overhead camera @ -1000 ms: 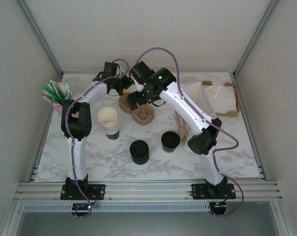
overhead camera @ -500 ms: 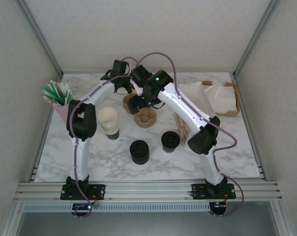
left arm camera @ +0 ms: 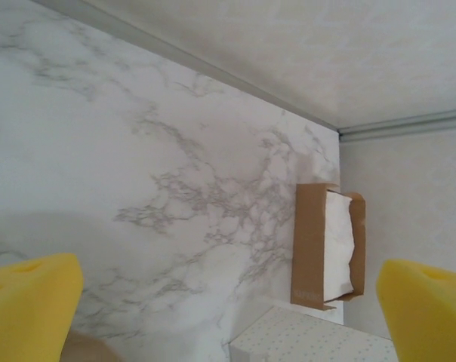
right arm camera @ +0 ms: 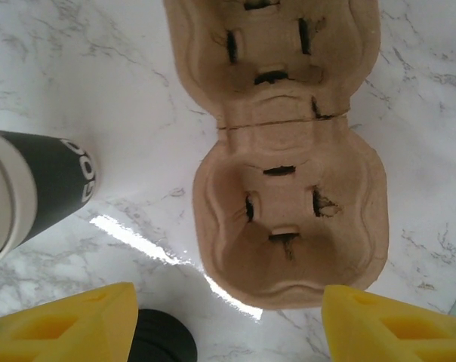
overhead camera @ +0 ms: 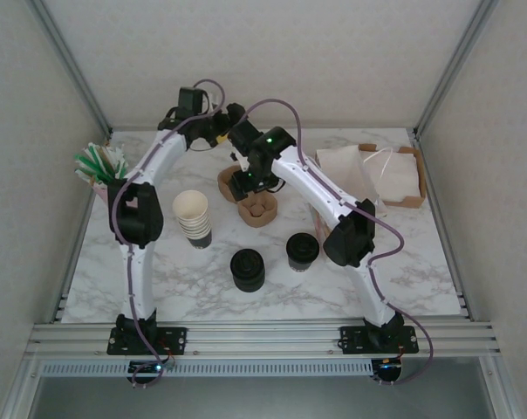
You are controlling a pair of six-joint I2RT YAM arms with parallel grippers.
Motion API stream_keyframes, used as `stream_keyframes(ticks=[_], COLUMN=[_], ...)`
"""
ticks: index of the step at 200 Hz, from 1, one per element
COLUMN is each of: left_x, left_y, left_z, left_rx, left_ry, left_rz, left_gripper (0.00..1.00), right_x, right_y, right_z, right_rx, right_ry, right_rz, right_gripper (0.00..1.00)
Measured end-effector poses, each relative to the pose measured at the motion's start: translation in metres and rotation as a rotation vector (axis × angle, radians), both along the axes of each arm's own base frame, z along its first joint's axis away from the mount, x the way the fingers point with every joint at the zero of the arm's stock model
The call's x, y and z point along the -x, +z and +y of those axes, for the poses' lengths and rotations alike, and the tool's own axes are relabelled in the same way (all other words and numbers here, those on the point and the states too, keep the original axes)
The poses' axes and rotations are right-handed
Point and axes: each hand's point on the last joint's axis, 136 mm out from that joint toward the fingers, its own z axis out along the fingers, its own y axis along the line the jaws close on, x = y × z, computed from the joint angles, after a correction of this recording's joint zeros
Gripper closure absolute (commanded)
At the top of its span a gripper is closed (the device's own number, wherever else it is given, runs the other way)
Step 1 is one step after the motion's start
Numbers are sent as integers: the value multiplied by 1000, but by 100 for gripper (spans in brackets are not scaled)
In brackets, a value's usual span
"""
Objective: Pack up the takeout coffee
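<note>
The takeout coffee (overhead camera: 303, 250), a small cup with a black lid and dark body, stands upright on the marble at front centre, apart from both arms. A brown pulp carrier (overhead camera: 246, 197) with two wells lies behind it. My right gripper (overhead camera: 242, 182) hangs over this carrier (right arm camera: 288, 151), open. Its yellow fingertips (right arm camera: 62, 324) flank the carrier's near rim, and nothing is gripped between them (right arm camera: 228, 324). My left gripper (overhead camera: 231, 115) is raised at the back of the table. It stands wide open (left arm camera: 228, 309) and empty, above bare marble.
A stack of lidless cream cups (overhead camera: 194, 218) (right arm camera: 32, 188) stands left of the carrier. A stack of black lids (overhead camera: 247, 269) sits beside the coffee. Straws (overhead camera: 102, 164) are at far left. A napkin box (overhead camera: 394, 175) (left arm camera: 326, 249) and a white dotted bag (left arm camera: 311, 339) are at back right.
The left arm has lifted away from the carrier toward the back wall. The right gripper has moved lower over the carrier and its jaws have narrowed.
</note>
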Motion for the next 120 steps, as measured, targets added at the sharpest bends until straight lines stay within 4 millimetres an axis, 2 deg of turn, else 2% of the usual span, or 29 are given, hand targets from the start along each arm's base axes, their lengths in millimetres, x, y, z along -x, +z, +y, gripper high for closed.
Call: stream_keyframes(ticks=[38,67,97,120], left_x=[35,67,90,111], left_y=[0,22,43,35], left_z=[42,78,103,108], left_rx=[-21,-12,-10,-16], left_ry=[82,152,197,204], left_rz=[21,-14,-72,-65], left_gripper=[0,5,20,33], right_x=[-18,-24,-31,-37], right_y=[-8,-14,-26,-34], right_z=[0,5,3,-3], right_rx=[-5,-5,7,14], right_ry=[-21,-22,-29,-36], right_rz=[-4,-4,7,19], right_gripper=[40,40,40,41])
